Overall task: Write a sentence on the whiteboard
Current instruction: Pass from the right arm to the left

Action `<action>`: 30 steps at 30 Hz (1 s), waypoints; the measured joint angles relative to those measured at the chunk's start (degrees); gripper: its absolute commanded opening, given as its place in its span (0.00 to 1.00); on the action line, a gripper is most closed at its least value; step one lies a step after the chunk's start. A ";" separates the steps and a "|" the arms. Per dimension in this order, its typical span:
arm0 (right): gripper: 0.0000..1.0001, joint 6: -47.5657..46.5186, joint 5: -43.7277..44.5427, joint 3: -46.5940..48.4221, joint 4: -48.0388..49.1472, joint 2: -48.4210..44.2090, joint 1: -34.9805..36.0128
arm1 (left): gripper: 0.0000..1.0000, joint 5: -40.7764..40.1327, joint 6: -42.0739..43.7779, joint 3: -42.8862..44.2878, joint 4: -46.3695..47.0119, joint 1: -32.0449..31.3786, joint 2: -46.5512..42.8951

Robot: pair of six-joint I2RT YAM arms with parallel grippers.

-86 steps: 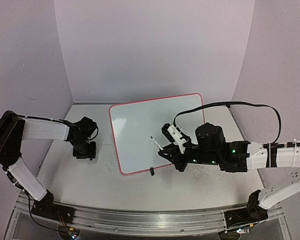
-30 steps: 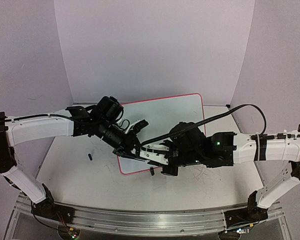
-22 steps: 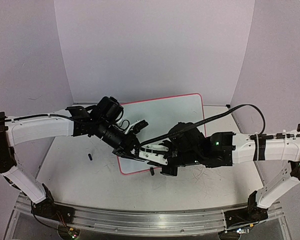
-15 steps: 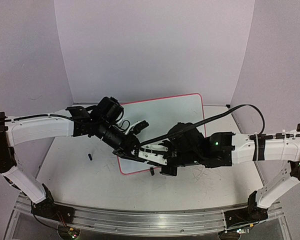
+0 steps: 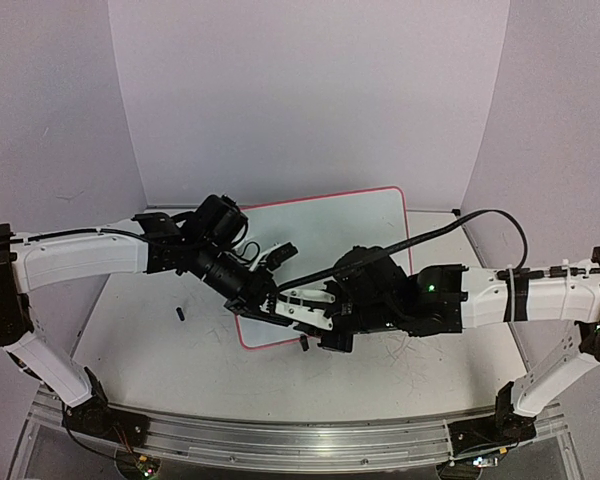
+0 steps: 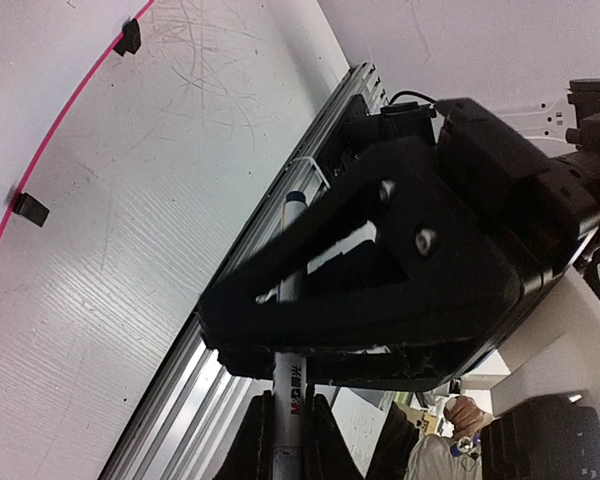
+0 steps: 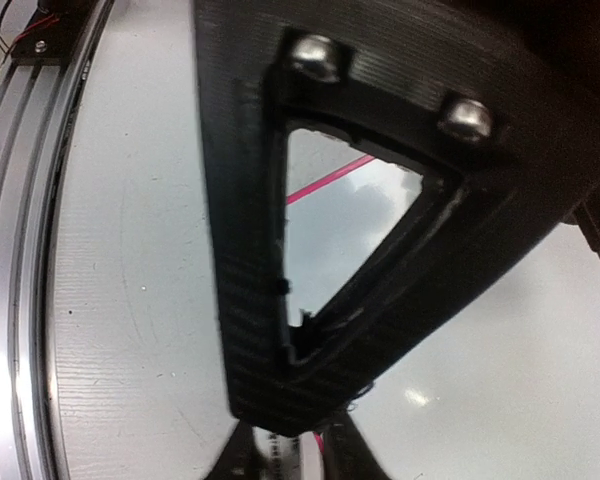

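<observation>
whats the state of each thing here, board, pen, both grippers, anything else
whiteboard: flat on the table, no writing on the visible part
marker: clamped between the left gripper's fingers
left gripper: shut on the marker
right gripper: close against the left one, open or shut unclear
small blue piece: loose on the table, left of the whiteboard

1. One whiteboard [image 5: 365,215] is lying far centre.
2. Two black clip feet [image 6: 128,38] [image 6: 28,208] are sitting on its rim.
3. One marker [image 6: 288,330] is showing.
4. One small dark-blue object [image 5: 180,314] is lying left.
5. Two robot arms [image 5: 80,255] [image 5: 540,295] are meeting mid-table.
</observation>
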 measured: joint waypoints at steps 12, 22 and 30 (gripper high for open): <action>0.98 10.46 7.09 -14.25 11.74 -12.00 -4.50 | 0.00 -12.89 6.18 3.92 -1.75 -0.34 -1.03; 0.96 33.38 13.16 -20.43 21.13 -23.39 -9.27 | 0.00 -33.50 8.92 3.31 9.70 -0.28 -10.90; 0.98 48.26 -4.08 -10.68 20.02 -16.14 -21.60 | 0.00 -43.74 10.89 1.31 21.98 -0.24 -13.53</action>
